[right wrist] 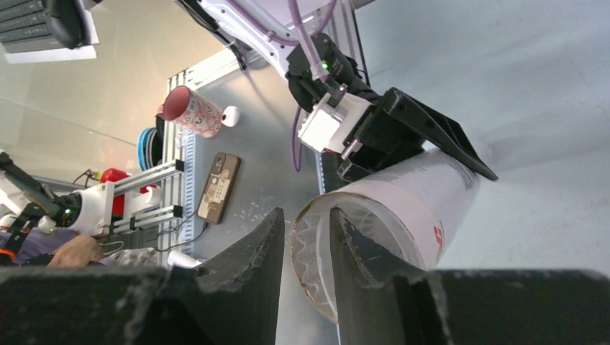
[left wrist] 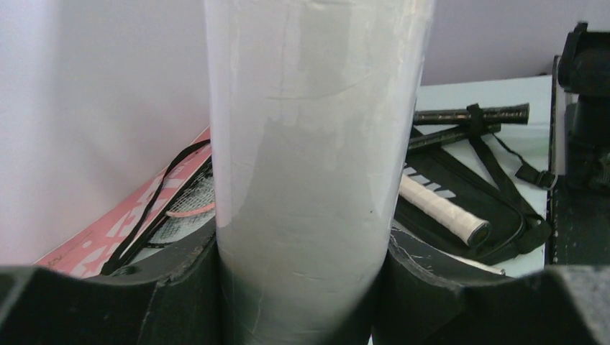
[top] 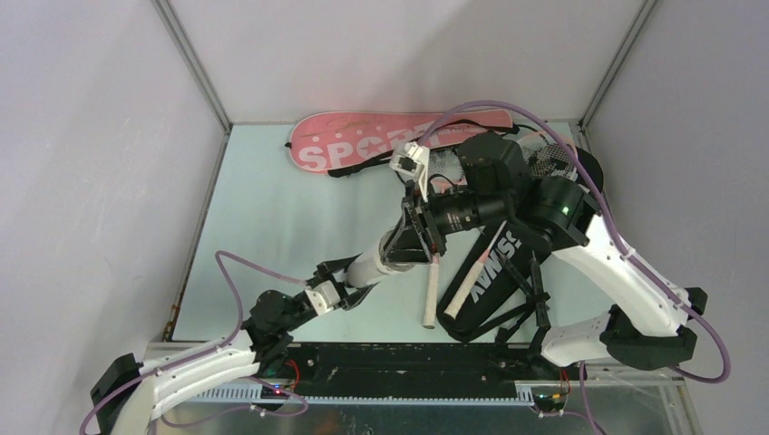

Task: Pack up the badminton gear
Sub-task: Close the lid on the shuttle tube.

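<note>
Tube point(top: 370, 266) is held above the counter point(top: 272, 199), with the left gripper point(top: 349, 283) jaws clamped around its body. Right gripper point(right wrist: 306, 213) jaws stand narrowly parted astride the open rim. Hold the tube steady and move the right jaws only along its axis, clear of the rim.

The tube point(top: 370, 266) is over the middle of the table point(top: 272, 208), the CROSSWAY bag point(top: 497, 265) just right of it. A racket handle point(top: 464, 288) lies on that bag. The SPORT bag point(top: 345, 145) lies behind, along the far edge
</note>
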`<move>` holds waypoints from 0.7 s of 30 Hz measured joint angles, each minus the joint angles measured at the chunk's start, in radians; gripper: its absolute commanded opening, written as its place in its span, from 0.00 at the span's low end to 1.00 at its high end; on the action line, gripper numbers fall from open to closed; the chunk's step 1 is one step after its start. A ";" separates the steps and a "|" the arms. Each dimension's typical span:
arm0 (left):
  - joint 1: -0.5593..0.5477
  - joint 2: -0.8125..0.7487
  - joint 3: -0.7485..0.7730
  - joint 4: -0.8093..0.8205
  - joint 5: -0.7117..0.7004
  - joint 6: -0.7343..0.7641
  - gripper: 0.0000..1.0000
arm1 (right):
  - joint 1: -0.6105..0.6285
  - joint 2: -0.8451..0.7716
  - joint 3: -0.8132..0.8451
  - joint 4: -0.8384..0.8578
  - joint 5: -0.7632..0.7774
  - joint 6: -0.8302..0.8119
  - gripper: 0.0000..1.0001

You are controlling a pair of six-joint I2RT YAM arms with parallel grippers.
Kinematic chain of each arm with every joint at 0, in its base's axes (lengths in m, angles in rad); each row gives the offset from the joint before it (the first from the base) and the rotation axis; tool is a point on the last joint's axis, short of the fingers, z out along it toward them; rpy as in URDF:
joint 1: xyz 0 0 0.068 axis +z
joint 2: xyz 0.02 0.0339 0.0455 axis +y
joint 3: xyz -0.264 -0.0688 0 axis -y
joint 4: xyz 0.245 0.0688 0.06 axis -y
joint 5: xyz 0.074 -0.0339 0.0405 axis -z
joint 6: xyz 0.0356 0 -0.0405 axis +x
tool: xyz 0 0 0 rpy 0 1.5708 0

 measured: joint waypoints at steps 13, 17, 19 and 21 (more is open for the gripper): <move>0.001 0.092 0.000 0.203 -0.027 -0.089 0.11 | -0.027 0.042 0.010 0.135 -0.192 0.006 0.35; 0.001 0.111 0.000 0.251 -0.035 -0.105 0.11 | -0.027 0.058 0.032 0.147 -0.217 0.007 0.40; 0.001 0.112 0.000 0.260 -0.038 -0.108 0.11 | -0.027 0.068 0.052 0.151 -0.221 0.006 0.42; 0.001 0.111 0.000 0.266 -0.042 -0.112 0.11 | -0.027 0.076 0.073 0.159 -0.222 0.005 0.43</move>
